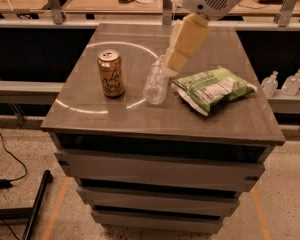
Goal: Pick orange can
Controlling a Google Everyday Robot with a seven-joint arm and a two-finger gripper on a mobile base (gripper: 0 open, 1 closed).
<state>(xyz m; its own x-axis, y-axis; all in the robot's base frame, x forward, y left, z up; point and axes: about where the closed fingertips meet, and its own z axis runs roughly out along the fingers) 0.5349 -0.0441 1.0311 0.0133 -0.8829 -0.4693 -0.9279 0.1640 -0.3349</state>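
Note:
The orange can (111,73) stands upright on the left part of the grey table top (155,121), inside a thin white circle marked on the surface. It is orange-gold with dark script and a silver top. My gripper (173,64) hangs from the white arm at the top of the camera view. It is a cream-coloured piece pointing down and to the left. Its tip is above the far end of the clear plastic bottle (155,81), to the right of the can and well apart from it.
The clear bottle lies on its side right of the can. A green snack bag (213,87) lies further right. Two small clear bottles (281,83) stand on a ledge beyond the table's right edge. A workbench runs behind. A black pole (35,206) lies on the floor at left.

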